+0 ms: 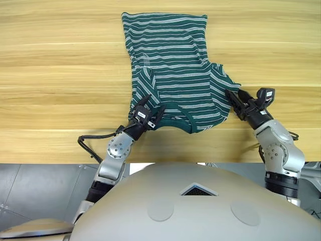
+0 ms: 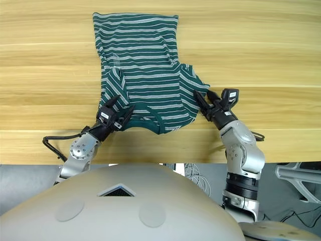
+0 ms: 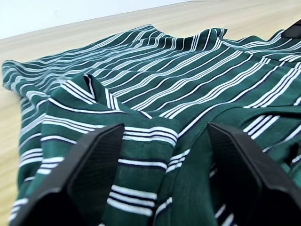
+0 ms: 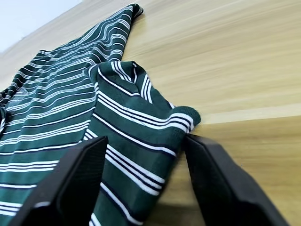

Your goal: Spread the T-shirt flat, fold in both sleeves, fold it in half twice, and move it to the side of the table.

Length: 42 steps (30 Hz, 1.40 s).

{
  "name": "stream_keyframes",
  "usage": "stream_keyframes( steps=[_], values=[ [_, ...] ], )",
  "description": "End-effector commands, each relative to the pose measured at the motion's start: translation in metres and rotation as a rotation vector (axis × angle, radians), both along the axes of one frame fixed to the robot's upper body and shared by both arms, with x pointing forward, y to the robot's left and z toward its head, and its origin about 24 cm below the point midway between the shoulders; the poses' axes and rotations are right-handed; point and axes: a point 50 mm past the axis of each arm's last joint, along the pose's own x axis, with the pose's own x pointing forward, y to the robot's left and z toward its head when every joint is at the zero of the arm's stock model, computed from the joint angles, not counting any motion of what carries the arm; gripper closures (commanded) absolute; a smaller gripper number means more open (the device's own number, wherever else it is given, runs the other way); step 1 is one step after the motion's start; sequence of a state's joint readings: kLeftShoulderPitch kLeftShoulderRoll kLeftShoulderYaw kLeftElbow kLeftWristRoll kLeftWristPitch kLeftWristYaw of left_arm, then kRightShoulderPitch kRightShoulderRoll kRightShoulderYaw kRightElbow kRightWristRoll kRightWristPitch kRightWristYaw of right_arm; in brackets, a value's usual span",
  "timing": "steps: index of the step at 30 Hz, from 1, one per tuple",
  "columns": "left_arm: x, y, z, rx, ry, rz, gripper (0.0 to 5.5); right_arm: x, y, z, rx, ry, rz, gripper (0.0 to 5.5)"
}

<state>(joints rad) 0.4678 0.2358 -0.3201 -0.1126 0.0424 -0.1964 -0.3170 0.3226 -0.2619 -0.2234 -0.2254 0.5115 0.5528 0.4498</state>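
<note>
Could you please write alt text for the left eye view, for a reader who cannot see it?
A dark green T-shirt with white stripes lies rumpled on a wooden table, collar toward the robot. The left gripper, open, sits at the shirt's near left shoulder; the right gripper, open, is at the tip of the sleeve on the right.

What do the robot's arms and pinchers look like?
The left arm and right arm are silvery grey with round joints. The left gripper and right gripper are black, each with two flat, wedge-shaped fingers. The left one has a small white label, and a black cable loops beside that arm.
</note>
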Motion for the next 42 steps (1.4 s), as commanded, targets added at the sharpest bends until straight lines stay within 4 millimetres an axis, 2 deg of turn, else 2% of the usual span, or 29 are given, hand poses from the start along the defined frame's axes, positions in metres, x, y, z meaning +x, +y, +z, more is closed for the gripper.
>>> stream_keyframes(
  steps=[1, 11, 13, 18, 22, 30, 34, 38, 42],
  values=[
    [-0.013, 0.002, -0.012, 0.028, 0.096, -0.006, 2.32, -0.003, 0.001, -0.008, 0.014, 0.053, -0.016, 3.23],
    [-0.016, 0.002, -0.012, 0.021, 0.109, -0.013, 2.32, 0.003, 0.007, -0.004, 0.009, -0.014, 0.011, 5.25],
    [-0.016, 0.002, -0.013, 0.019, 0.112, -0.012, 2.32, 0.005, 0.007, -0.003, 0.002, -0.031, 0.015, 5.48],
    [-0.016, 0.002, -0.013, 0.017, 0.115, -0.018, 2.32, 0.007, 0.01, 0.005, -0.029, -0.101, 0.051, 5.48],
    [-0.015, 0.001, -0.013, 0.012, 0.118, -0.024, 2.32, 0.007, 0.016, 0.022, -0.111, -0.212, 0.167, 5.48],
    [-0.014, -0.007, -0.013, 0.008, 0.12, -0.046, 2.32, 0.002, 0.047, 0.037, -0.382, -0.3, 0.613, 5.48],
    [-0.013, -0.011, -0.014, 0.008, 0.12, -0.061, 2.32, 0.0, 0.059, 0.026, -0.449, -0.272, 0.75, 5.48],
    [-0.016, -0.011, -0.013, 0.016, 0.124, -0.073, 2.32, 0.006, 0.066, 0.024, -0.444, -0.259, 0.75, 5.48],
    [-0.019, -0.011, -0.013, 0.02, 0.129, -0.074, 2.32, 0.008, 0.07, 0.036, -0.366, -0.283, 0.725, 4.78]
  ],
)
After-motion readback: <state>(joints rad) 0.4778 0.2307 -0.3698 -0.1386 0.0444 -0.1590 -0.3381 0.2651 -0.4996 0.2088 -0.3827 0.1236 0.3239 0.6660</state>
